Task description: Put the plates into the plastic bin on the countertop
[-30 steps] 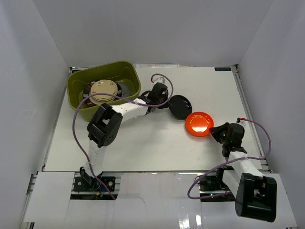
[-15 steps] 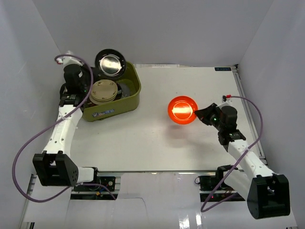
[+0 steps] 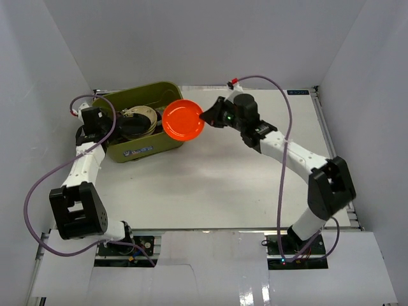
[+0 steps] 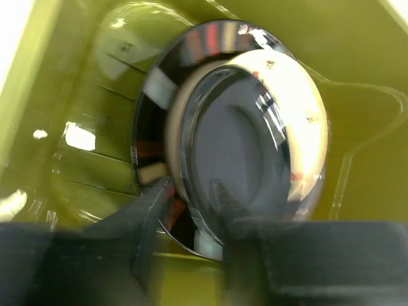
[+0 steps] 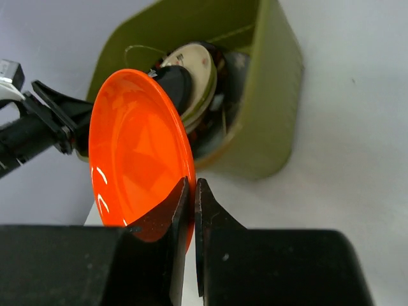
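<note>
The olive plastic bin (image 3: 143,150) stands at the back left of the countertop (image 3: 223,185). In it a black plate (image 4: 236,146) leans on a cream plate (image 4: 299,127) and a dark patterned one (image 4: 153,95). My left gripper (image 4: 191,185) reaches in over the bin's left rim. It is open, and the black plate's edge stands between its spread fingers. My right gripper (image 5: 193,186) is shut on the rim of an orange-red plate (image 5: 137,159). It holds that plate roughly flat in the air at the bin's right wall (image 5: 268,115).
White walls close in the countertop at the back and both sides. The right arm (image 3: 287,153) stretches diagonally across the table from its base at the near right. Purple cables loop off both arms.
The left gripper lowered the black plate onto the stack in the bin and opened. The right arm carried the orange-red plate left from mid-table to the bin's right rim.
</note>
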Available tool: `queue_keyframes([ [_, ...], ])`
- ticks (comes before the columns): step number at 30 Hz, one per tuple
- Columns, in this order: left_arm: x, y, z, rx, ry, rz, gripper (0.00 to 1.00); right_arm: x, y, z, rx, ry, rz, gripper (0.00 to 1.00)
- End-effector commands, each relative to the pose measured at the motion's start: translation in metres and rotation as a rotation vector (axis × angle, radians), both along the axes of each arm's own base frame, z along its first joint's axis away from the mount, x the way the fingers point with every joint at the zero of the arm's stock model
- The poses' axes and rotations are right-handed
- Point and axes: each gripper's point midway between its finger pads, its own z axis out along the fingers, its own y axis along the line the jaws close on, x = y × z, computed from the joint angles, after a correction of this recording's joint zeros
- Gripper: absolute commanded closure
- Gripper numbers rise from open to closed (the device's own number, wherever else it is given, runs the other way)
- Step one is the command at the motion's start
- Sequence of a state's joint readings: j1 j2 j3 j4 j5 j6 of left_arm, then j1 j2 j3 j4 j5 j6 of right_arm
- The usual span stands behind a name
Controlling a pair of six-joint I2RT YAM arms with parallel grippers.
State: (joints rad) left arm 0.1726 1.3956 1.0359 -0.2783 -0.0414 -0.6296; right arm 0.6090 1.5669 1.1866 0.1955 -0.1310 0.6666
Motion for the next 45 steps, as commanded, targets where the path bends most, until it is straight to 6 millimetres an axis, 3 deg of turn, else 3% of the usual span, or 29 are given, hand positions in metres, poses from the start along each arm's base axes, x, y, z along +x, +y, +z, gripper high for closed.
queue_keyframes([
  [1,0.008,0.008,0.022,-0.004,-0.071,0.001,0.41,0.02,0.044,0.034,0.013,-0.092,0.039,0.92],
  [2,0.009,0.007,0.027,0.0,-0.087,-0.007,0.2,0.026,0.054,0.033,0.01,-0.089,0.045,0.92],
  [5,0.01,-0.011,0.058,-0.039,-0.192,-0.095,0.02,0.043,0.093,0.029,0.006,-0.075,0.08,0.92],
  [8,0.009,-0.024,0.093,-0.062,-0.294,-0.155,0.02,0.054,0.129,0.021,-0.017,-0.084,0.117,0.92],
  [9,0.01,-0.025,0.111,-0.058,-0.332,-0.163,0.02,0.063,0.138,0.0,-0.046,-0.065,0.107,0.92],
  [10,0.009,-0.026,0.122,-0.054,-0.356,-0.169,0.02,0.068,0.147,0.018,-0.026,-0.097,0.111,0.92],
  [12,0.004,-0.031,0.161,-0.047,-0.443,-0.191,0.02,0.072,0.169,-0.006,-0.022,-0.06,0.149,0.92],
  [14,0.004,-0.04,0.178,-0.065,-0.464,-0.239,0.02,0.077,0.184,0.01,0.022,-0.078,0.158,0.92],
  [15,0.002,-0.052,0.185,-0.098,-0.477,-0.305,0.02,0.079,0.195,-0.009,0.008,-0.062,0.155,0.9],
  [17,-0.004,-0.066,0.199,-0.118,-0.505,-0.375,0.02,0.081,0.203,0.0,0.041,-0.067,0.153,0.7],
  [18,-0.007,-0.07,0.203,-0.122,-0.512,-0.395,0.02,0.08,0.204,0.002,0.053,-0.064,0.154,0.45],
  [20,-0.012,-0.077,0.212,-0.131,-0.528,-0.433,0.02,0.077,0.204,0.021,0.099,-0.107,0.163,0.29],
  [22,-0.026,-0.099,0.229,-0.176,-0.561,-0.549,0.02,0.063,0.191,0.078,0.135,-0.222,0.184,0.03],
  [25,-0.038,-0.116,0.24,-0.188,-0.613,-0.644,0.02,0.046,0.174,0.101,0.11,-0.266,0.205,0.1],
  [26,-0.041,-0.12,0.239,-0.193,-0.618,-0.662,0.02,0.027,0.157,0.142,0.144,-0.331,0.211,0.1],
  [27,-0.048,-0.123,0.243,-0.19,-0.646,-0.679,0.02,0.019,0.149,0.108,0.084,-0.299,0.223,0.1],
  [28,-0.054,-0.128,0.24,-0.227,-0.642,-0.704,0.02,0.01,0.14,0.105,0.074,-0.307,0.226,0.1],
  [29,-0.057,-0.131,0.226,-0.255,-0.619,-0.714,0.02,-0.008,0.116,0.136,0.095,-0.361,0.211,0.1],
  [30,-0.061,-0.135,0.229,-0.258,-0.642,-0.735,0.02,-0.017,0.104,0.098,0.03,-0.32,0.21,0.1],
  [31,-0.069,-0.139,0.23,-0.271,-0.643,-0.76,0.02,-0.023,0.091,0.089,-0.022,-0.349,0.203,0.1],
  [32,-0.074,-0.142,0.226,-0.292,-0.632,-0.771,0.02,-0.041,0.069,0.11,-0.017,-0.394,0.187,0.1],
  [33,-0.079,-0.145,0.226,-0.294,-0.635,-0.785,0.02,-0.051,0.055,0.101,-0.047,-0.397,0.187,0.1],
  [34,-0.092,-0.15,0.233,-0.284,-0.655,-0.823,0.02,-0.063,0.04,0.053,-0.136,-0.351,0.203,0.1],
  [36,-0.106,-0.155,0.232,-0.273,-0.665,-0.851,0.02,-0.094,0.007,0.061,-0.13,-0.392,0.201,0.1],
  [37,-0.121,-0.159,0.239,-0.256,-0.694,-0.869,0.02,-0.109,-0.008,0.016,-0.189,-0.334,0.222,0.1],
  [39,-0.138,-0.168,0.237,-0.255,-0.7,-0.921,0.02,-0.136,-0.04,0.024,-0.157,-0.381,0.192,0.1],
  [40,-0.146,-0.173,0.236,-0.247,-0.707,-0.951,0.02,-0.147,-0.055,-0.011,-0.2,-0.332,0.187,0.1],
  [41,-0.162,-0.18,0.239,-0.229,-0.727,-0.995,0.02,-0.154,-0.077,0.004,-0.17,-0.373,0.115,0.1],
  [45,-0.198,-0.204,0.225,-0.218,-0.715,-1.134,0.02,-0.173,-0.131,-0.026,-0.179,-0.36,-0.033,0.1],
])
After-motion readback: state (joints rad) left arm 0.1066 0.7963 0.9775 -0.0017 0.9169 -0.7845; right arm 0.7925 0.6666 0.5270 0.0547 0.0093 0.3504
